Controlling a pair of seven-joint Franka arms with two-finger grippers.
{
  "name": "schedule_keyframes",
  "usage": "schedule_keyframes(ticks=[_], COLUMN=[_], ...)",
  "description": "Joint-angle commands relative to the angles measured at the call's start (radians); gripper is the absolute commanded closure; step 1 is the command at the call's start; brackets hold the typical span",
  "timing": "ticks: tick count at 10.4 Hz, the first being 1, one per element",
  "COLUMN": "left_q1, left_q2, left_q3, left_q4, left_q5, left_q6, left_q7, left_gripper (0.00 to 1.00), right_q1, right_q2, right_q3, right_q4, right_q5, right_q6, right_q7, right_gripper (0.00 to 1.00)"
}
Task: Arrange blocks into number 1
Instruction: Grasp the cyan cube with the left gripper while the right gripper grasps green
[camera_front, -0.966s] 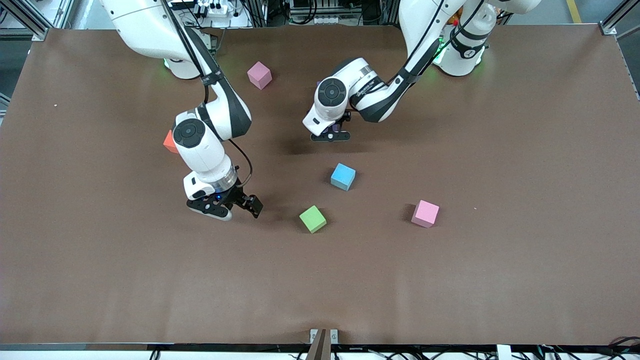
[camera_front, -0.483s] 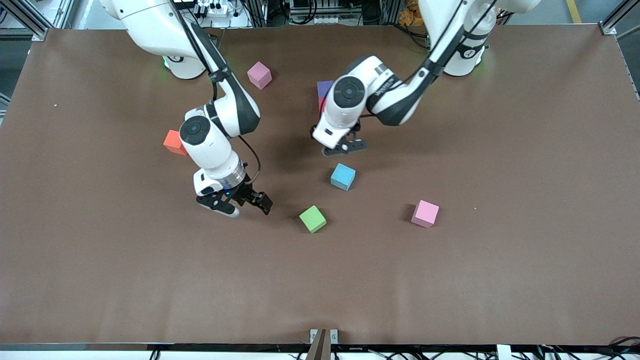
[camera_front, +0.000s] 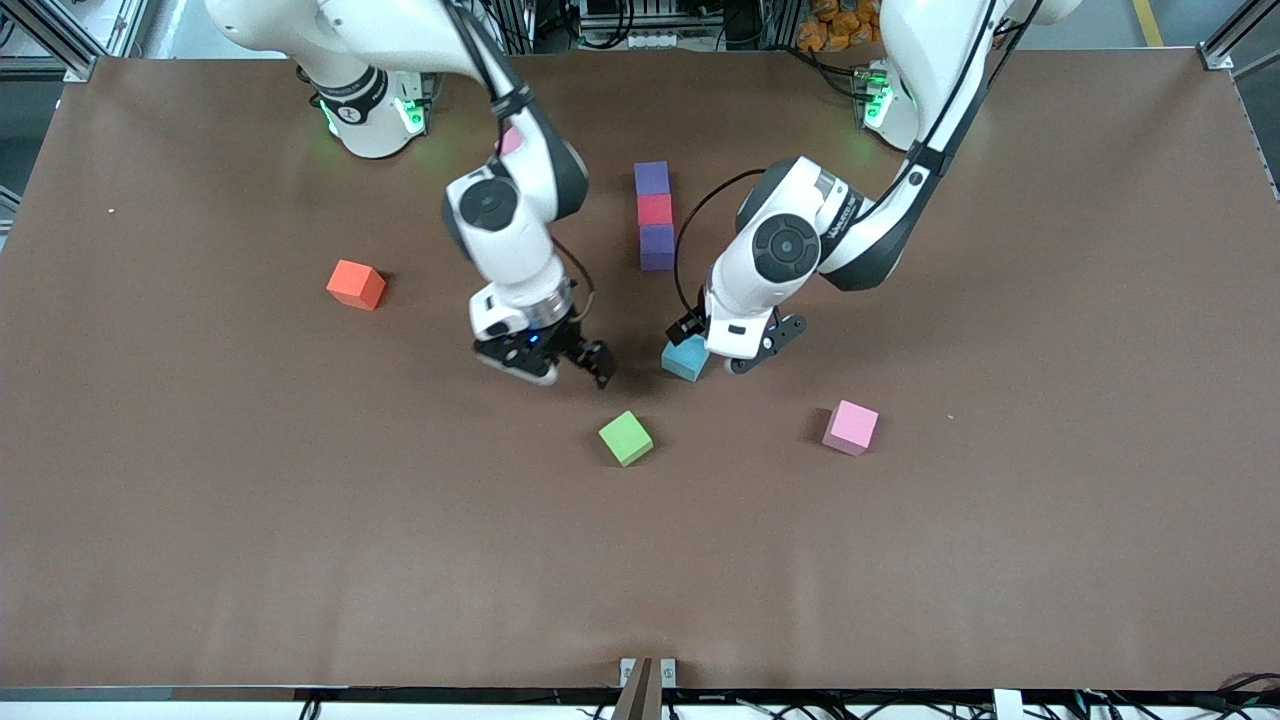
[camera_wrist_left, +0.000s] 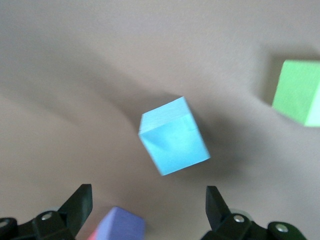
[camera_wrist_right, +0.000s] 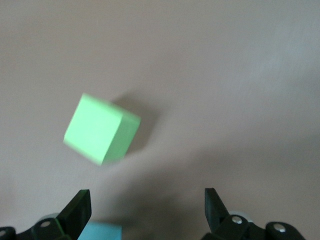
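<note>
Starting nearest the front camera, the green block (camera_front: 625, 438) lies alone on the brown surface (camera_front: 200, 500), tilted askew, with a pink cube (camera_front: 851, 427) toward the left arm's end. Farther back sits the light blue block (camera_front: 685, 359) — the left pincer (camera_front: 728, 358) hangs right over it, fingers spread wide. The right pincer (camera_front: 545, 362) hovers just beside, also open. Farther still, purple (camera_front: 656, 247), red (camera_front: 655, 209) and purple (camera_front: 651, 178) blocks touch in a straight column. An orange cube (camera_front: 355, 284) lies well apart. The left wrist view catches the blue block's corner-on tilt (camera_wrist_left: 173, 136) — the right wrist's own shows the green one (camera_wrist_right: 101, 129).
</note>
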Motion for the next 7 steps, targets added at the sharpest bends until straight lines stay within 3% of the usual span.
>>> schedule_keyframes(ticks=[1, 4, 7], left_q1=[0.006, 0.044, 0.043], left_q2=[0.119, 0.136, 0.182], left_q3=[0.011, 0.025, 0.025], left_q4=[0.115, 0.118, 0.132], left_q5=[-0.026, -0.035, -0.107], left_q6=[-0.017, -0.015, -0.011], left_q7=[-0.068, -0.065, -0.071], left_gripper=[0.0, 0.0, 0.0], right_q1=[0.077, -0.002, -0.076], right_q2=[0.036, 0.028, 0.033], right_q3=[-0.046, -0.043, -0.045], right_q4=[0.015, -0.013, -0.026], right_q5=[0.011, -0.061, -0.068], right_q6=[0.009, 0.015, 0.043], right_q7=[0.079, 0.017, -0.1], right_gripper=[0.0, 0.0, 0.0])
